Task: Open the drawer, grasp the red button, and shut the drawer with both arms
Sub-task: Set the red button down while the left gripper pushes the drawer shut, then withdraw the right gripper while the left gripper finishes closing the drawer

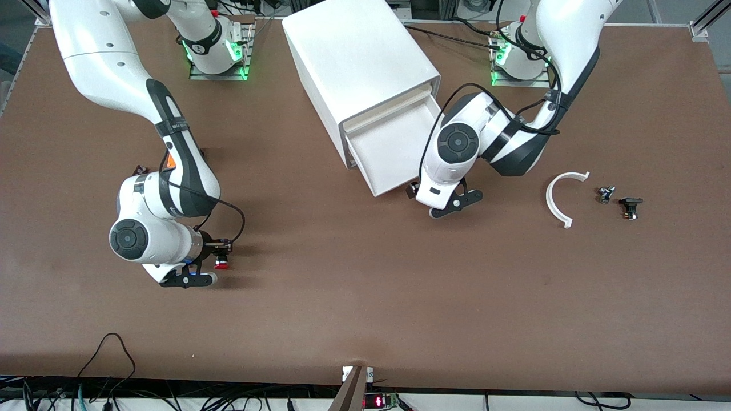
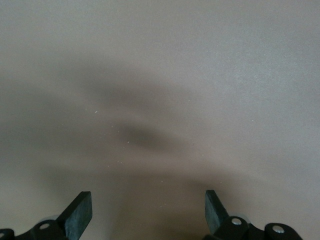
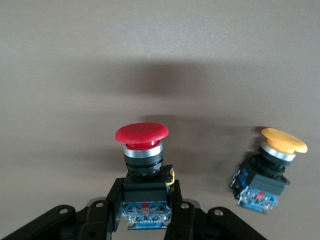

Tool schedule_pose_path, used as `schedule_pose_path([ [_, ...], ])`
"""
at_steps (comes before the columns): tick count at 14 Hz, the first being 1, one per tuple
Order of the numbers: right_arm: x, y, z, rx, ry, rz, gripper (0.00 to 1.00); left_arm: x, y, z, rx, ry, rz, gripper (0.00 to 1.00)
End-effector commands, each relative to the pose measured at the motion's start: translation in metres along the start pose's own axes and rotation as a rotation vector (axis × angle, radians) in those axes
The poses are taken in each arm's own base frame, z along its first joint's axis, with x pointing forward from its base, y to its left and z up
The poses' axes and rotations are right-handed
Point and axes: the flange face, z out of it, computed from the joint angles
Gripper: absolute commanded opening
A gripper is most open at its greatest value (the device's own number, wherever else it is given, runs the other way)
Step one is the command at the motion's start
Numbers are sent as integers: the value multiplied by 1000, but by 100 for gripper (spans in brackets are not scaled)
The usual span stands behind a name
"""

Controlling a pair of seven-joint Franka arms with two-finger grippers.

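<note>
My right gripper (image 1: 217, 254) is shut on the black-and-blue body of the red-capped button (image 1: 221, 264), low over the table toward the right arm's end. The right wrist view shows the button (image 3: 142, 165) between the fingers (image 3: 105, 210), cap pointing away from the hand. The drawer (image 1: 394, 151) stands pulled out of the white cabinet (image 1: 360, 63), and what shows of its inside is bare. My left gripper (image 1: 420, 194) hangs at the drawer's front corner. In the left wrist view it (image 2: 146, 212) is open and empty over bare table.
A like button with an orange cap (image 3: 267, 170) sits on the table beside the held one. A white curved part (image 1: 562, 197), a small metal part (image 1: 605, 194) and a small black part (image 1: 630, 206) lie toward the left arm's end.
</note>
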Motion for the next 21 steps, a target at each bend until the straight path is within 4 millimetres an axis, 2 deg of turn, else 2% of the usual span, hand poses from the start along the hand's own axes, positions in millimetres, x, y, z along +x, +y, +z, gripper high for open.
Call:
schedule_pose_path([
  [1, 4, 12, 11, 18, 26, -17, 0, -29, 4, 4, 20, 25, 16, 99],
  [2, 5, 12, 19, 19, 29, -14, 0, -37, 5, 6, 21, 14, 29, 99],
  [3, 6, 13, 25, 25, 28, -9, 24, -49, 7, 11, 26, -4, 41, 99],
  [4, 7, 13, 30, 27, 27, -7, 64, -57, 9, 13, 32, -13, 40, 99],
  [5, 8, 18, 29, 28, 29, -1, 68, -71, 12, 15, 35, -23, 34, 99],
  [6, 8, 20, 25, 29, 33, 3, 84, -83, 15, 15, 38, -27, 25, 99],
  [7, 9, 24, 21, 28, 40, 6, 87, -95, 17, 18, 46, -33, 28, 99],
  [9, 11, 46, 12, 33, 51, 29, 99, -118, 20, 19, 65, -70, 46, 99],
  [11, 11, 49, -22, 36, 86, 40, 99, -126, 21, 19, 66, -129, 34, 99],
  [12, 9, 49, -37, 37, 100, 49, 99, -140, 25, 18, 63, -151, 45, 99],
  [15, -2, 54, -93, 17, 111, 46, 99, -150, 28, 16, 58, -173, 48, 99],
  [19, -32, 62, -175, -19, 117, 53, 99, -160, 25, 22, 99, -262, 35, 100],
  [21, -51, 75, -214, -40, 114, 88, 99, -160, 25, 19, 105, -273, 34, 100],
])
